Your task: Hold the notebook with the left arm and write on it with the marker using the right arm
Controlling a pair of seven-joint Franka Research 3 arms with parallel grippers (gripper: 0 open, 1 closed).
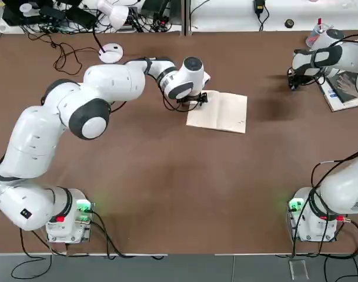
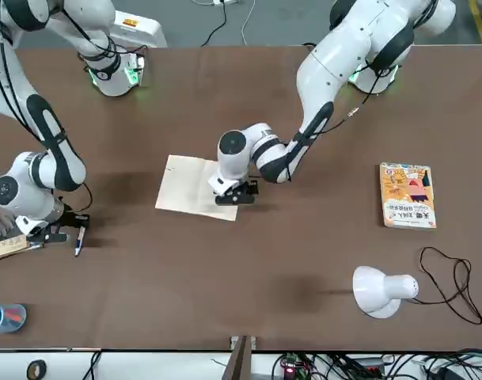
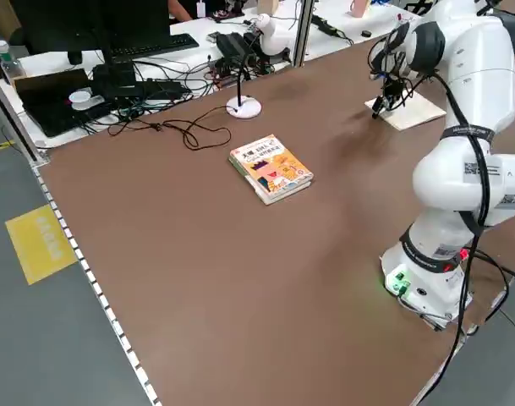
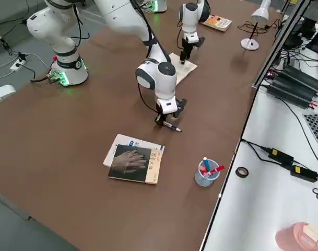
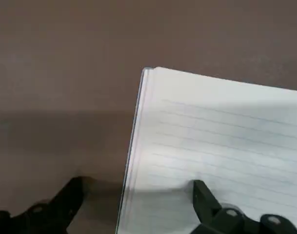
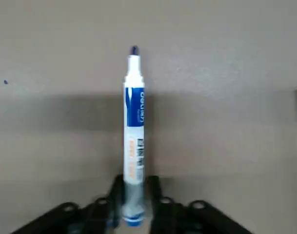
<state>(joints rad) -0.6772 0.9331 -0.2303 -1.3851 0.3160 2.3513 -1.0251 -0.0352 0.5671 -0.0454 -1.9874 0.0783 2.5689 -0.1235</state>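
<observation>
Right gripper point(image 6: 133, 204) has its jaws clamped on the rear end of the marker point(image 6: 134, 131), low over the table point(image 1: 167, 194) at the robot's right, well apart from the notebook point(image 1: 223, 111). Left gripper point(image 5: 138, 209) is spread wide, one finger point(image 5: 209, 204) pressing the lined page near its edge. Judgement: lift the marker straight up, check it doesn't pivot in the end-grip, then carry it over. Tip contact with the table can't be told; no scribble is visible on the page.

Cream notebook point(image 1: 220, 111) flat on table; marker point(image 6: 134, 131) in gripper
</observation>
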